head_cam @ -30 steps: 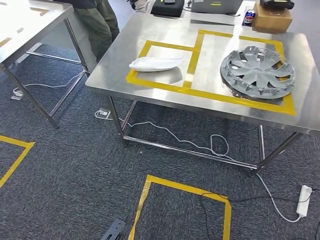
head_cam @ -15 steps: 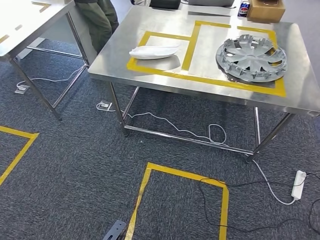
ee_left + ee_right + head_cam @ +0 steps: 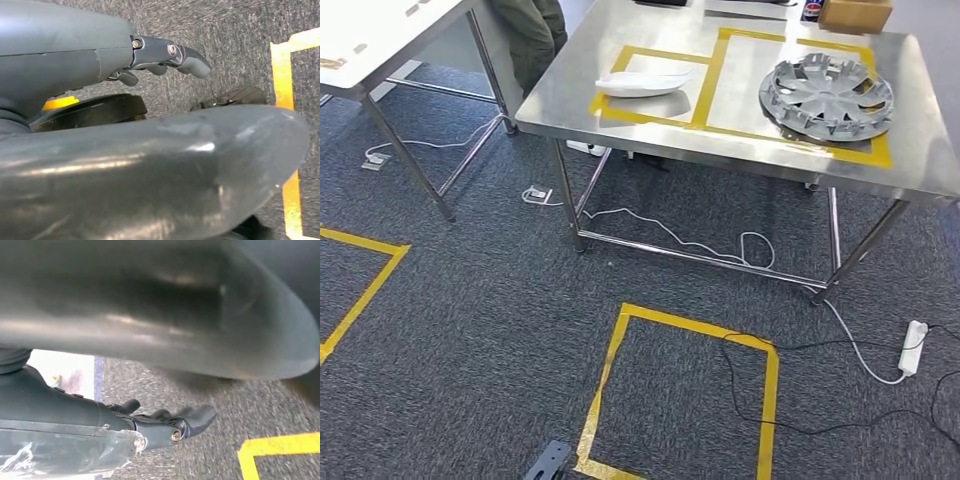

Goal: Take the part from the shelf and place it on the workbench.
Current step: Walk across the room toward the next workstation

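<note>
Steel workbench (image 3: 924, 160) stands ahead across dark grey carpet (image 3: 471, 340), its top marked with yellow tape rectangles (image 3: 709, 80); a grey wheel cover (image 3: 826, 97), the part, lies flat inside the right-hand rectangle, and a white curved part (image 3: 641, 83) lies inside the left-hand one; a cardboard box (image 3: 854, 12) and a drinks can (image 3: 812, 10) sit at the far edge. A white cable (image 3: 682, 242) trails under the bench to a power strip (image 3: 911, 347) on the carpet; a yellow taped square (image 3: 682, 400) marks the floor nearer the robot; a second table (image 3: 388, 40) stands to the left, with a person's trouser legs (image 3: 535, 35) between the two tables. Left hand (image 3: 166, 57) hangs over the carpet, fingers extended and loosely apart, holding nothing; right hand (image 3: 170, 425) likewise hangs with fingers extended, nothing in it.
</note>
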`<state>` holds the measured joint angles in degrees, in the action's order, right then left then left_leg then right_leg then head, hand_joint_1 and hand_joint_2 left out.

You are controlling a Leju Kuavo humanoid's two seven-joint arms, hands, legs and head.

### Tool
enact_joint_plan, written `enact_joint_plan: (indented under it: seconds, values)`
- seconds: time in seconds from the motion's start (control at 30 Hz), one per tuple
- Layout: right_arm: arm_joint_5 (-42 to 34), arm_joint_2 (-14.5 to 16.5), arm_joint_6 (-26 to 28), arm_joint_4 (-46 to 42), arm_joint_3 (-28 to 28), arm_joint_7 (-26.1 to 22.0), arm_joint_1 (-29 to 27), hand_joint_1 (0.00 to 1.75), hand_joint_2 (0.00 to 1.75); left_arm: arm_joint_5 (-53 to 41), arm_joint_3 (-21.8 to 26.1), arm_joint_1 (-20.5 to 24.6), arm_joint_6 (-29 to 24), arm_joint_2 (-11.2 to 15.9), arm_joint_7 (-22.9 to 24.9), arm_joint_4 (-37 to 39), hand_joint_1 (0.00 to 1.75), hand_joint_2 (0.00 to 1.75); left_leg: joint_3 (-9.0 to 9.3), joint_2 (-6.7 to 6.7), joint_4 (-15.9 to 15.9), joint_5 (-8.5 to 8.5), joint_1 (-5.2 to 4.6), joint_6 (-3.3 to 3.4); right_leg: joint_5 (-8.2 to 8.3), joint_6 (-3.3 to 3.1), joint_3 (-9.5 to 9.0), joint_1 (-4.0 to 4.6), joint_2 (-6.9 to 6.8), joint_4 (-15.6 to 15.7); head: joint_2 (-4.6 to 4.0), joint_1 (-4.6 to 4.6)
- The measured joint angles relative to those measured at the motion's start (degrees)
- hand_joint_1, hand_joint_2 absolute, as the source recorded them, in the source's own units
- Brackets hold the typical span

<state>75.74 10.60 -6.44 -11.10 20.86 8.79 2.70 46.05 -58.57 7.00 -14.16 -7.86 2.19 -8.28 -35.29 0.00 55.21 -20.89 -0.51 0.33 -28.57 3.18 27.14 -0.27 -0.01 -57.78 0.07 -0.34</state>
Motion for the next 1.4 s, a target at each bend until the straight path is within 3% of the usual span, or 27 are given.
enact_joint_plan:
  seconds: [0.03, 0.1, 0.13, 0.2, 0.27, 0.3, 0.33, 0.4, 0.47, 0.5, 0.53, 0.6, 0.67, 0.77, 0.8, 0.83, 0.87, 0.9, 0.97, 1.03, 1.13, 1.17, 1.23, 1.3, 1.33, 1.37, 1.4]
  values:
    - [0.00, -0.01, 0.05, 0.01, 0.01, -0.05, 0.03, 0.00, 0.00, 0.01, 0.00, 0.03, -0.02, 0.01, -0.01, 0.00, 0.00, 0.00, -0.23, 0.04, -0.04, 0.58, 0.01, -0.30, -0.50, -0.10, -0.89, 0.13, 0.07, 1.90, 0.00, 0.03]
    - [0.00, -0.05, 0.08, 0.03, 0.05, -0.11, -0.07, 0.00, 0.00, 0.13, 0.00, 0.05, 0.07, 0.04, 0.00, 0.00, 0.00, 0.00, -0.56, 0.07, -0.18, 1.48, 0.15, -0.94, 0.15, -0.74, -0.26, 0.20, 0.09, 2.25, 0.00, 0.09]
    - [0.02, -0.11, 0.06, 0.04, 0.07, -0.13, -0.06, 0.00, 0.00, 0.29, 0.00, 0.04, 0.35, 0.05, 0.11, 0.00, 0.00, 0.00, -0.94, 0.05, 0.21, 0.86, 0.21, -1.31, 0.59, -1.23, 0.07, 0.15, 0.05, 2.30, 0.00, 0.10]
    - [0.17, -0.23, -0.06, 0.06, 0.09, -0.23, -0.04, 0.00, 0.00, 1.02, 0.01, 0.03, 1.67, 0.11, 0.66, 0.00, 0.00, 0.00, -2.44, -0.01, 4.08, -3.43, 0.30, -1.93, 1.86, -2.22, 1.06, 0.03, -0.09, 2.41, 0.00, -0.11]
    - [0.44, -0.36, -0.15, 0.06, 0.09, -0.36, -0.05, 0.00, 0.00, 1.82, 0.02, 0.13, 3.21, 0.20, 1.27, 0.00, 0.00, 0.00, -4.53, -0.03, 11.78, -8.99, 0.33, -2.26, 3.15, -2.61, 2.61, 0.16, -0.15, 2.32, 0.00, -0.27]
    - [0.52, -0.42, -0.14, 0.06, 0.09, -0.26, -0.07, 0.00, 0.00, 1.98, 0.03, 0.18, 3.61, 0.24, 1.43, 0.00, 0.00, 0.00, -5.09, -0.03, 14.94, -10.30, 0.32, -2.31, 3.74, -2.61, 3.46, 0.21, -0.19, 2.24, 0.00, -0.27]
    - [0.55, -0.46, -0.10, 0.06, 0.09, 0.06, -0.09, 0.00, 0.00, 1.98, 0.04, 0.21, 3.73, 0.26, 1.47, 0.00, 0.00, 0.00, -4.91, -0.03, 16.61, -10.39, 0.32, -2.29, 4.28, -2.57, 4.31, 0.25, -0.22, 2.13, 0.00, -0.27]
    - [0.46, -0.50, 0.08, 0.06, 0.11, 1.25, -0.08, 0.00, 0.00, 1.86, 0.04, 0.16, 3.51, 0.23, 1.44, 0.00, 0.00, 0.00, -1.49, -0.04, 13.72, -7.85, 0.31, -2.00, 5.24, -2.40, 5.82, 0.30, -0.21, 1.81, 0.00, -0.27]
    - [0.44, -0.50, 0.34, 0.06, 0.16, 2.21, -0.04, 0.00, 0.00, 1.95, 0.03, 0.12, 3.29, 0.17, 1.38, 0.00, 0.00, 0.00, 4.32, -0.06, 5.90, -6.03, 0.23, -1.48, 6.04, -2.11, 6.91, 0.40, -0.15, 1.48, 0.00, -0.27]
    - [0.52, -0.50, 0.44, 0.06, 0.18, 2.42, -0.01, 0.00, 0.00, 2.02, 0.03, 0.14, 3.17, 0.13, 1.35, 0.00, 0.00, 0.00, 6.43, -0.08, 2.57, -5.99, 0.17, -1.21, 6.49, -1.91, 7.32, 0.49, -0.15, 1.36, 0.00, -0.23]
    - [0.64, -0.50, 0.52, 0.06, 0.20, 2.51, 0.02, 0.00, 0.00, 2.03, 0.03, 0.17, 3.05, 0.08, 1.33, 0.00, 0.00, 0.00, 7.58, -0.09, 0.39, -6.26, 0.08, -1.00, 6.95, -1.67, 7.72, 0.54, -0.19, 1.29, 0.00, -0.22]
    - [0.87, -0.50, 0.60, 0.08, 0.21, 2.64, -0.04, 0.00, 0.00, 2.30, 0.04, 0.13, 3.26, -0.04, 1.80, 0.00, 0.00, 0.00, 7.25, -0.06, -0.78, -6.17, 0.01, -0.44, 7.87, -1.12, 8.57, 0.51, -0.23, 1.21, 0.00, -0.20]
    - [0.98, -0.51, 0.62, 0.14, 0.23, 2.83, -0.26, 0.00, 0.00, 2.91, 0.05, 0.08, 4.40, -0.06, 2.85, 0.00, 0.00, 0.00, 6.20, -0.02, -0.91, -5.39, 0.15, 0.33, 6.36, -0.51, 9.84, 0.37, -0.15, -0.18, 0.00, -0.20]
    - [1.07, -0.52, 0.46, 0.17, 0.29, 3.55, -0.29, 0.00, 0.00, 3.36, 0.07, 0.26, 5.85, 0.02, 2.72, 0.00, 0.00, 0.00, 4.70, 0.13, -0.97, -3.97, 0.24, 1.06, -1.06, 0.42, 12.65, 0.21, -0.08, -9.67, 0.00, 0.11]
    - [1.08, -0.52, 0.35, 0.17, 0.35, 3.83, -0.20, 0.00, 0.00, 3.51, 0.08, 0.24, 5.66, 0.01, 2.16, 0.00, 0.00, 0.00, 4.26, 0.32, -0.96, -3.53, 0.24, 1.07, -2.56, 0.67, 13.27, 0.16, -0.08, -13.17, 0.00, 0.10]
    - [1.07, -0.52, 0.22, 0.17, 0.44, 3.98, -0.12, 0.00, 0.00, 3.65, 0.08, 0.17, 5.15, -0.01, 1.63, 0.00, 0.00, 0.00, 3.82, 0.59, -0.94, -3.11, 0.25, 1.03, -2.78, 0.88, 13.15, 0.11, -0.11, -15.18, 0.00, 0.10]
    - [1.07, -0.52, 0.07, 0.17, 0.53, 3.99, -0.08, 0.00, 0.00, 3.72, 0.07, 0.11, 4.51, -0.06, 1.32, 0.00, 0.00, 0.00, 3.37, 0.92, -0.90, -2.73, 0.29, 0.92, -1.96, 1.07, 12.06, 0.00, -0.18, -15.09, 0.00, 0.11]
    - [1.08, -0.52, -0.05, 0.17, 0.61, 3.89, -0.05, 0.00, 0.00, 3.63, 0.04, 0.06, 3.94, -0.12, 1.26, 0.00, 0.00, 0.00, 2.94, 1.19, -0.82, -2.40, 0.38, 0.73, -0.54, 1.25, 9.91, -0.15, -0.41, -12.76, 0.00, 0.10]
    - [1.14, -0.50, -0.23, 0.17, 0.70, 3.76, 0.03, 0.00, 0.00, 3.06, -0.05, 0.03, 3.24, -0.14, 1.38, 0.01, 0.00, 0.00, 2.24, 1.80, -0.41, -1.90, 0.41, 0.18, 1.14, 1.62, 4.03, -0.29, -1.97, -4.50, 0.00, 0.20]
    - [1.22, -0.48, -0.38, 0.17, 0.75, 3.81, 0.14, 0.00, 0.00, 2.29, -0.40, 0.01, 3.01, -0.03, 1.68, 0.02, 0.00, 0.00, 1.92, 2.64, 0.02, -1.54, 0.23, -0.42, 0.86, 0.96, 1.01, -0.08, -3.04, 0.70, 0.00, 0.18]
    - [1.27, -0.49, -0.57, 0.17, 0.81, 4.00, 0.04, 0.00, 0.00, 1.62, -1.19, 0.03, 2.91, 0.08, 2.13, 0.04, 0.00, 0.00, 1.80, 3.70, 0.35, -1.39, 0.28, -1.34, 0.94, -1.12, 1.74, 0.08, -1.79, 1.25, 0.00, 0.06]
    - [1.28, -0.50, -0.58, 0.17, 0.84, 4.03, -0.01, 0.00, 0.00, 1.56, -1.34, 0.03, 2.90, 0.11, 2.20, 0.04, 0.00, 0.00, 1.45, 3.34, 1.13, -2.27, 0.35, -1.68, 1.28, -1.69, 1.97, 0.03, -1.35, 1.27, 0.00, 0.00]
    - [1.28, -0.52, -0.60, 0.17, 0.86, 4.06, 0.02, 0.00, 0.00, 1.47, -1.54, 0.06, 2.89, 0.15, 2.23, 0.04, 0.00, 0.00, -0.68, 1.78, 6.42, -6.45, 0.47, -2.20, 2.19, -2.55, 2.64, -0.08, -0.42, 1.32, 0.00, -0.07]
    - [1.28, -0.55, -0.63, 0.17, 0.87, 4.06, 0.02, 0.00, 0.00, 1.43, -1.73, 0.18, 2.89, 0.14, 2.22, 0.04, 0.00, 0.00, -3.57, 0.87, 14.28, -10.80, 0.47, -2.33, 3.03, -2.86, 3.68, 0.02, 0.70, 1.28, 0.00, -0.09]
    - [1.28, -0.55, -0.66, 0.17, 0.87, 4.06, -0.03, 0.00, 0.00, 1.44, -1.83, 0.25, 2.89, 0.14, 2.22, 0.04, 0.00, 0.00, -4.21, 0.76, 16.63, -11.54, 0.46, -2.25, 3.37, -2.86, 4.13, 0.08, 1.32, 1.26, 0.00, -0.09]
    - [1.29, -0.56, -0.69, 0.17, 0.87, 4.06, -0.08, 0.00, 0.00, 1.46, -1.90, 0.29, 2.89, 0.14, 2.22, 0.04, 0.00, 0.00, -3.91, 0.64, 16.98, -11.17, 0.46, -2.10, 3.68, -2.81, 4.52, 0.13, 1.99, 1.25, 0.00, -0.09]
    - [1.34, -0.56, -0.66, 0.17, 0.87, 4.07, -0.08, 0.00, 0.00, 1.54, -1.93, 0.29, 2.91, 0.14, 2.22, 0.04, 0.00, 0.00, -2.52, 0.33, 15.12, -9.84, 0.46, -1.87, 3.97, -2.69, 4.86, 0.15, 2.74, 1.24, 0.00, -0.08]
